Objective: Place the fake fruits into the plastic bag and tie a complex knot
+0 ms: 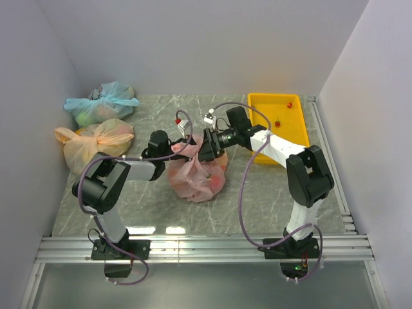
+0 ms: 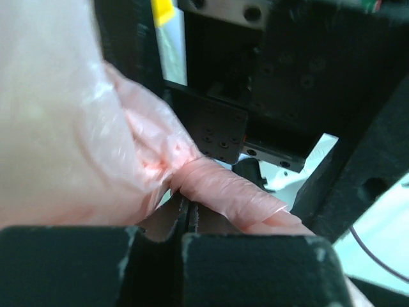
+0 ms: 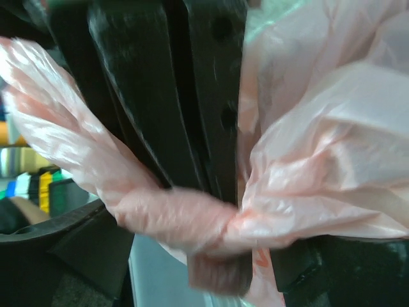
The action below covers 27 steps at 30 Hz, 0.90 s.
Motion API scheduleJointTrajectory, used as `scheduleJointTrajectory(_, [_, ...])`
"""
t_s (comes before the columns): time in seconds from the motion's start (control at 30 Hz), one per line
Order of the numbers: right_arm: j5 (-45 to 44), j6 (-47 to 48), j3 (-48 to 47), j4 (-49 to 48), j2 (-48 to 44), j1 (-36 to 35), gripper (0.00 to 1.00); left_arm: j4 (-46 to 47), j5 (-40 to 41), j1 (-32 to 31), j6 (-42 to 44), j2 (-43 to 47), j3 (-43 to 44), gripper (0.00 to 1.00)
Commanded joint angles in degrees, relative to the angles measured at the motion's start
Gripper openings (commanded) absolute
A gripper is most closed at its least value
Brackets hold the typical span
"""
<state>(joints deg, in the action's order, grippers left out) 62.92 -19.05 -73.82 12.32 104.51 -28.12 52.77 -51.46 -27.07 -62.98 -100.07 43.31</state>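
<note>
Pinching plastic bag [image 2: 217,195] twist: left jaws clamped; right jaws spread.

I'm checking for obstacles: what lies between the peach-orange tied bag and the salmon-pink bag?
In the top view, only the left arm crosses above that stretch; the table under it, from peach-orange tied bag to plastic bag, looks bare.

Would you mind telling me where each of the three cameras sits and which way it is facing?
Top external: above and behind the robot, looking down on the grey table; the left arm and right arm meet over the salmon-pink translucent plastic bag.
Left wrist: looks along its shut left hand, clamped on the bag's twisted strand.
Right wrist: faces that strand close up; the right hand, fingers apart, shows at the bottom.
Shared: both wrist views show the same twisted strand.
</note>
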Motion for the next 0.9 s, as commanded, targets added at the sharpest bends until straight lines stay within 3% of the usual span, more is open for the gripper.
scheduleJointTrajectory(0.0, [3.5, -6.4, 0.2, -12.2, 0.3, -1.2, 0.77, 9.5, -7.5, -4.0, -2.0, -0.9, 2.9, 0.00])
scheduleJointTrajectory(0.07, [4.9, -2.2, -0.5, -10.3, -0.2, -0.8, 0.78, 8.5, -7.3, -3.3, -1.5, -1.1, 2.7, 0.00])
scheduleJointTrajectory(0.1, [3.4, 0.9, -1.1, -2.6, -1.0, -0.4, 0.79, 8.4, -7.2, -2.8, -1.4, -0.9, 2.4, 0.00])
scheduleJointTrajectory(0.27, [-1.6, 17.1, -3.1, 17.2, -3.6, 2.4, 0.80, 4.4, -7.5, -1.8, 1.6, 0.8, 1.9, 0.00])
scheduleJointTrajectory(0.5, [-0.3, 26.9, -6.2, 30.5, -4.7, 6.6, 0.79, 4.0, -7.3, -1.9, 2.6, 0.8, 1.2, 0.00])
scheduleJointTrajectory(0.7, [1.8, 32.1, -7.0, 36.5, -5.5, 9.6, 0.74, 4.0, -7.3, -1.9, 2.5, 0.7, 1.4, 0.00])
scheduleJointTrajectory(0.8, [1.2, 29.4, -5.6, 32.5, -6.2, 10.7, 0.66, 5.0, -7.2, -2.2, 1.9, 0.4, 1.3, 0.00])
scheduleJointTrajectory(0.87, [0.7, 26.3, -5.5, 28.8, -6.2, 10.3, 0.66, 5.9, -7.2, -2.5, 1.5, 0.1, 1.4, 0.00])
